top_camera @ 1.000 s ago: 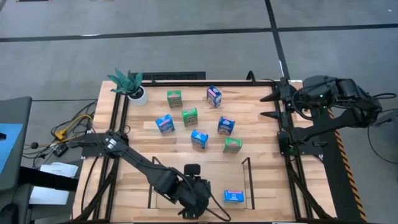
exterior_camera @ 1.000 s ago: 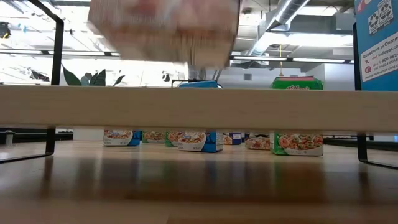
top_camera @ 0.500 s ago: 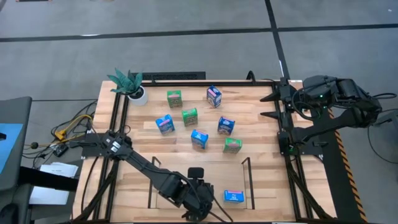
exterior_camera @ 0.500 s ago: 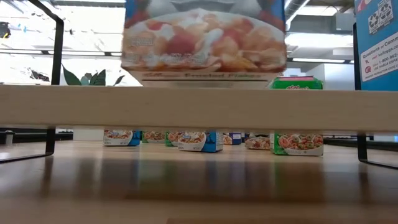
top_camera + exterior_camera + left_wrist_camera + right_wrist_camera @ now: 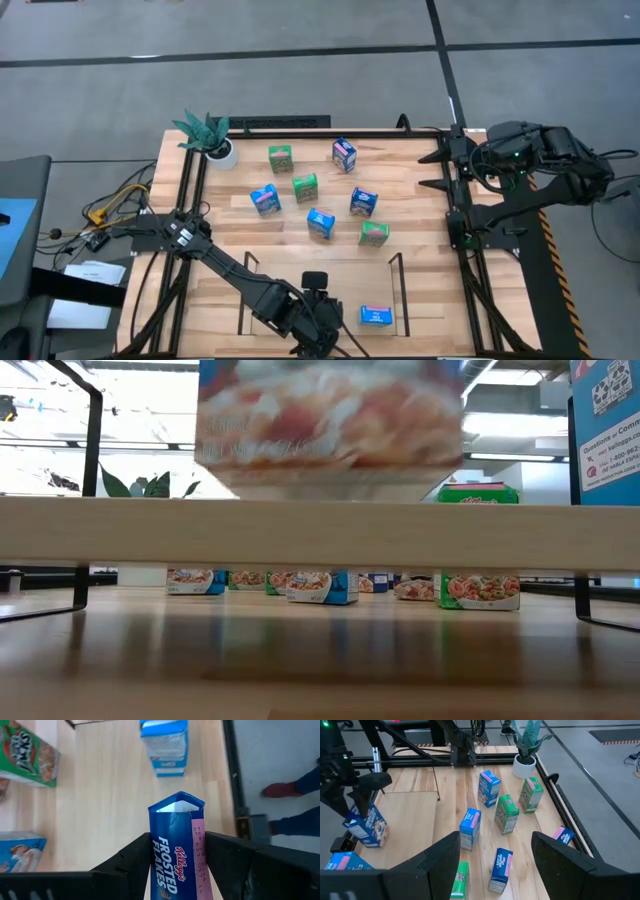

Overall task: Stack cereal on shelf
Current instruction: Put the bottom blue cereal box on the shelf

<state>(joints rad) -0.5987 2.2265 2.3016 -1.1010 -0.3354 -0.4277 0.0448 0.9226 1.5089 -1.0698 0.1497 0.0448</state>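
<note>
My left gripper [image 5: 320, 322] is over the shelf [image 5: 396, 272] at the table's near edge, shut on a blue cereal box [image 5: 175, 850]. The low view shows that box [image 5: 330, 430] just at the light wood base [image 5: 320, 535]. A second blue box [image 5: 377, 316] lies on the base to its right. Several blue and green boxes stand loose at mid-table, among them a blue one [image 5: 321, 222] and a green one [image 5: 374, 233]. My right gripper [image 5: 495, 870] waits open at the table's right edge. My left gripper pinches the blue box between its two fingers [image 5: 131, 860], one on each side of it [image 5: 160, 865]. The fingers come from above and lie along the box, whose far end [image 5: 176, 805] sticks out past them. The box [image 5: 367, 822] is tilted; whether it touches the base I cannot tell.
A potted teal-leaved plant [image 5: 208, 135] stands at the far left corner. Black frame rails [image 5: 190, 200] run along the table's left and right sides. The shelf's thin side rails [image 5: 240, 312] stand on either side of the left gripper. A person's shoe [image 5: 280, 790] shows on the floor.
My left gripper has carried the blue box slightly toward the table's near edge, keeping its hold. In the low view the box has shifted from left of centre to centre above the base.
</note>
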